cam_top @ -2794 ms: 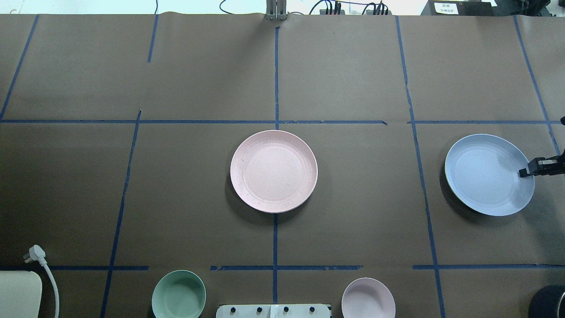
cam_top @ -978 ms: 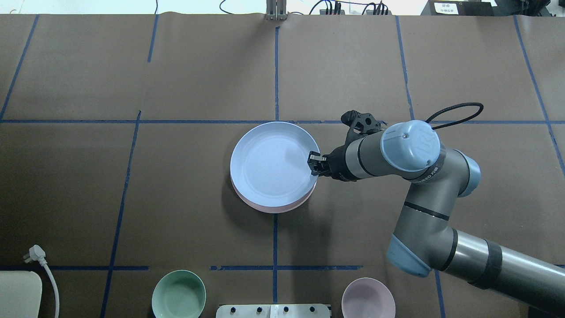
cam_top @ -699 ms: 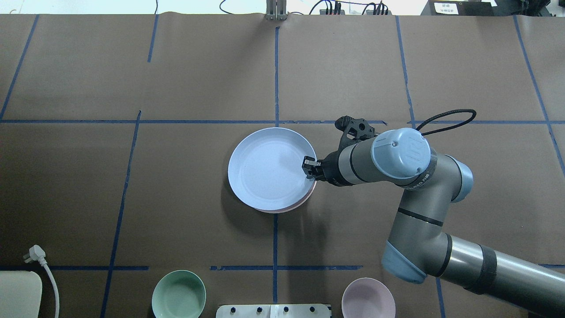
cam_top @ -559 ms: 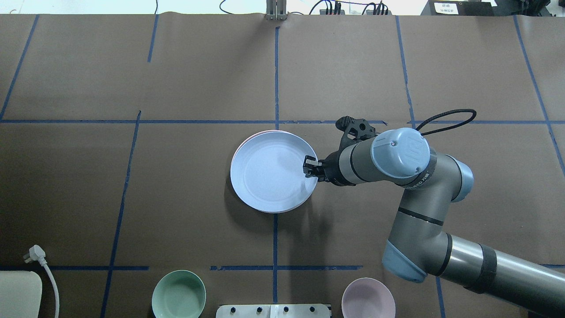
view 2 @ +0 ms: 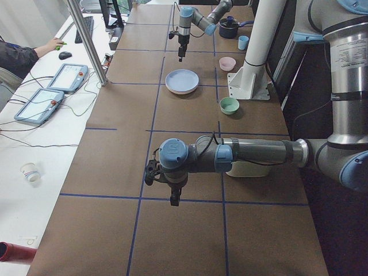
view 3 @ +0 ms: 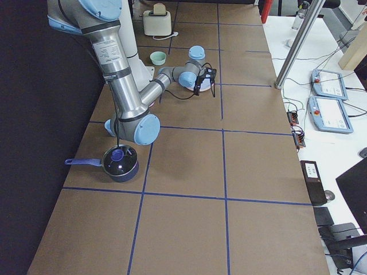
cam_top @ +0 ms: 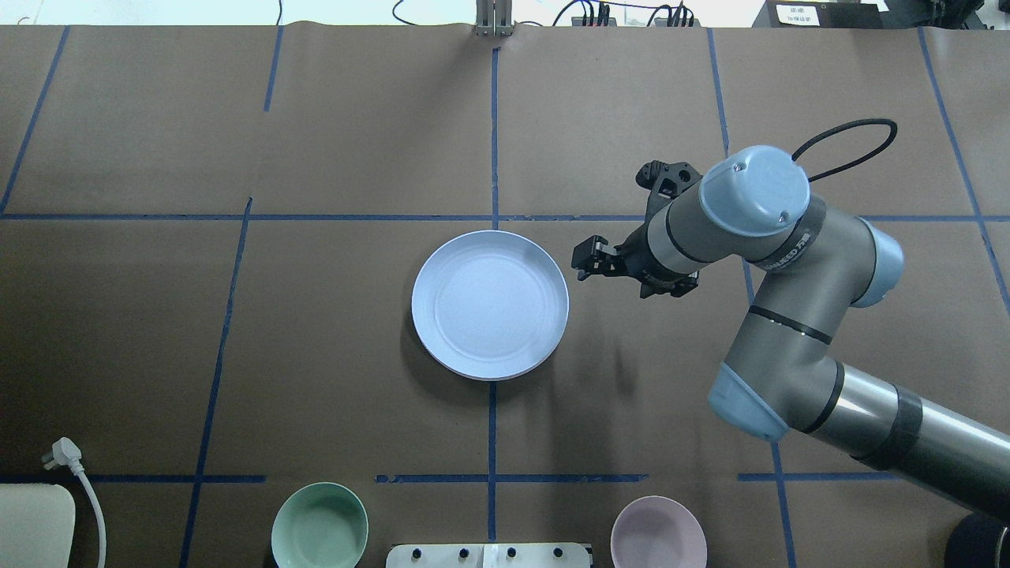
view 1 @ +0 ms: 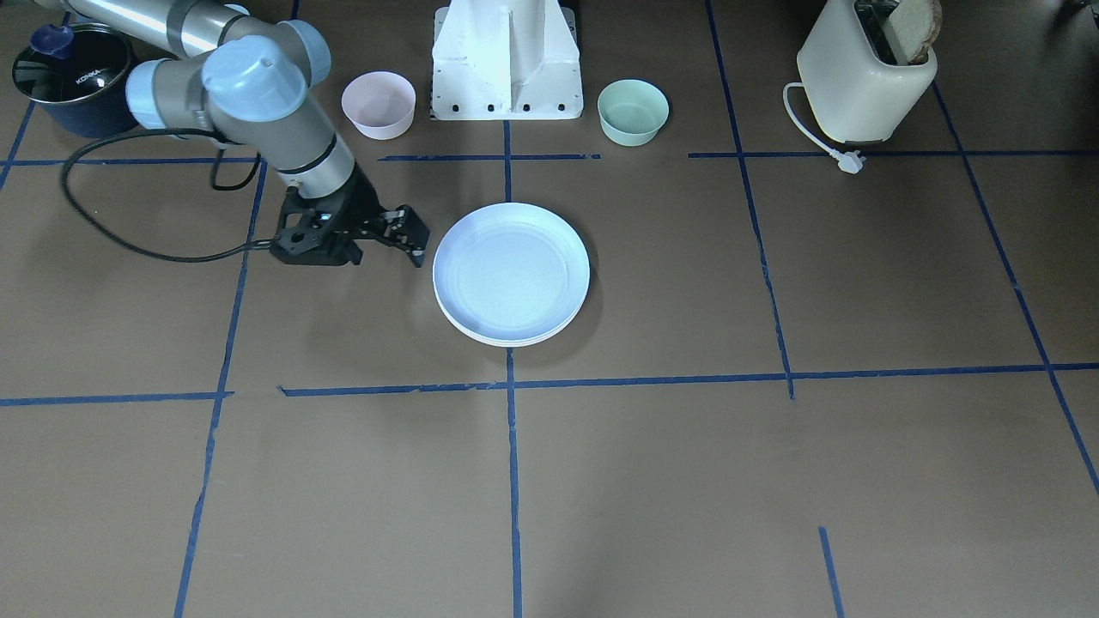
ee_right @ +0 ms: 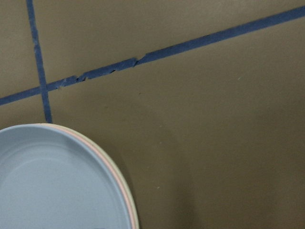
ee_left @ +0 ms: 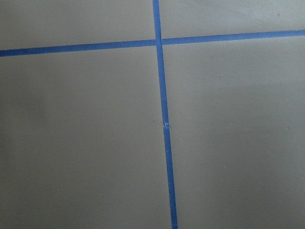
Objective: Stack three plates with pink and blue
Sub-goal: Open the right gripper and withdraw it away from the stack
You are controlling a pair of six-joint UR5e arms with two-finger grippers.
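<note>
The pale blue plate (cam_top: 489, 304) lies on top of a stack at the table's middle, also in the front view (view 1: 511, 270) and the left view (view 2: 182, 80). The pale pink plate shows only as a thin rim (ee_right: 107, 160) just under it. A paler edge (view 1: 506, 342) shows below; I cannot tell whether it is the cream-white plate. My right gripper (cam_top: 588, 259) is open and empty, a short way right of the stack and not touching it; in the front view (view 1: 415, 236) it is left of the stack. My left gripper (view 2: 174, 198) hangs over bare table far from the stack; it is empty, but I cannot tell whether it is open.
A mint bowl (cam_top: 319, 525) and a small pink bowl (cam_top: 658, 532) stand by the robot's base (view 1: 506, 60). A toaster (view 1: 865, 73) with its plug is on my left side. A dark pot (view 1: 73, 81) and a pale blue cup (view 2: 244, 42) are on my right.
My right gripper carried the blue plate from the table's right side to the middle, set it on the pink plate, let go and drew back to the right.
</note>
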